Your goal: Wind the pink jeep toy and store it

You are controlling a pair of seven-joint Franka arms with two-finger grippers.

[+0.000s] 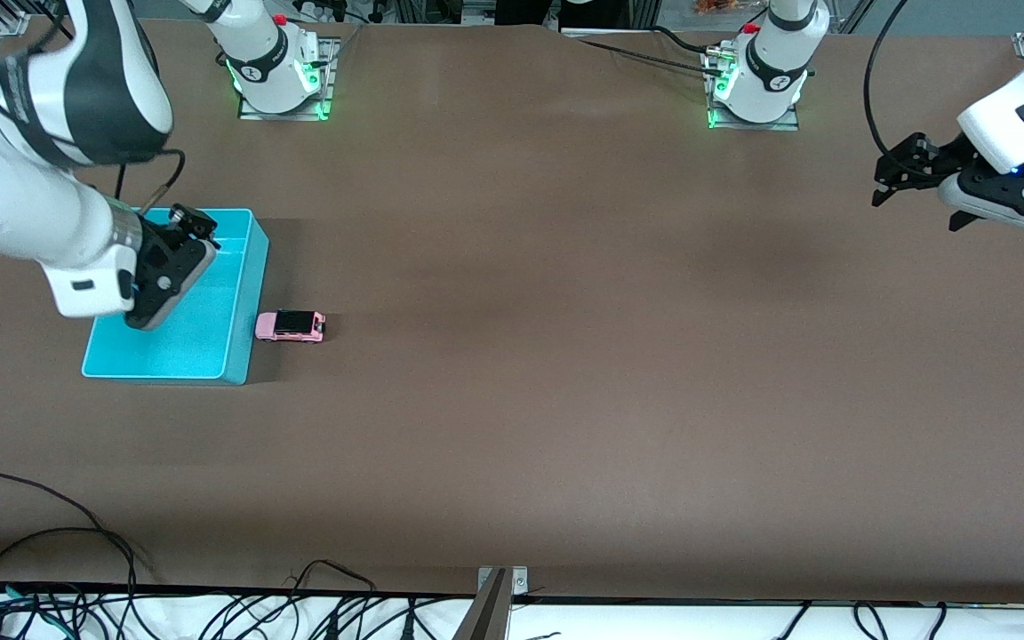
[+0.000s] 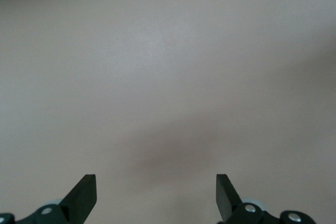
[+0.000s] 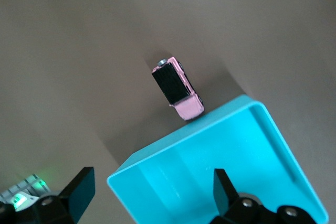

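Tiny pink jeep toy (image 1: pixel 290 326) sits just beside the rectangular cyan plastic bin (image 1: pixel 241 293); right gripper (image 3: pixel 149 195) hovers over the bin, jaws wide, holding nothing; left gripper (image 2: pixel 156 195) waits, jaws likewise.

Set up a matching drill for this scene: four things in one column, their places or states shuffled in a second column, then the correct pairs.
Things
1. pink jeep toy
2. cyan bin
3. left hand
4. right hand

Places or states
A. open, over bare table at the left arm's end
B. open, over the bin
C. on the table, just outside the bin's wall
D. on the table at the right arm's end, nothing seen inside

Pairs: 1-C, 2-D, 3-A, 4-B
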